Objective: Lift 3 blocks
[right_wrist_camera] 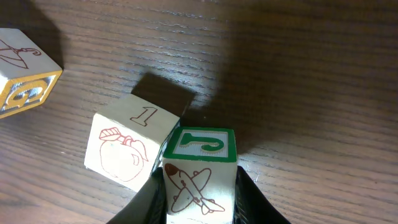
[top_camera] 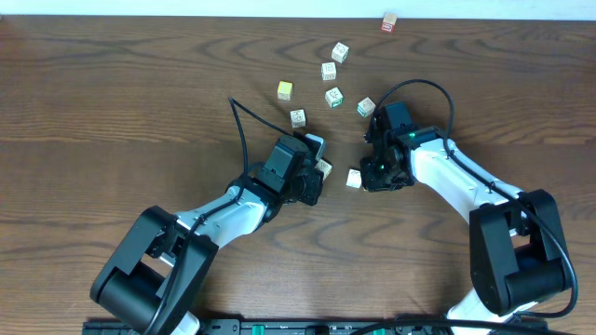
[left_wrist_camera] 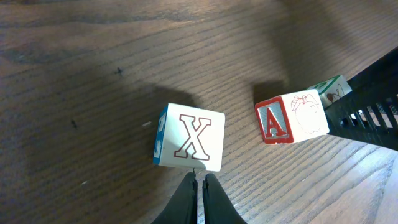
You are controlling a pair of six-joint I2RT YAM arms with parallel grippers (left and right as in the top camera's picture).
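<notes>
— What are they working on?
— A dark wood-grain tabletop (top_camera: 112, 102), with a pale strip (top_camera: 186, 7) along its far edge.
— And the pincers?
— The left pincer (left_wrist_camera: 199, 183) is closed on nothing, its tips at the X block (left_wrist_camera: 189, 138). The right pincer (right_wrist_camera: 200, 186) grips the green J block (right_wrist_camera: 200, 155).
— The other blocks?
— The apple block (right_wrist_camera: 124, 149) sits just left of the J block, right of the X block. A yellow-lettered block (right_wrist_camera: 22, 87) lies apart.

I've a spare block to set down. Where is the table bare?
Bare: the tabletop left of the yellow block and the left gripper, and right of the right gripper holding the J block. Crowded: between the grippers and above them.
</notes>
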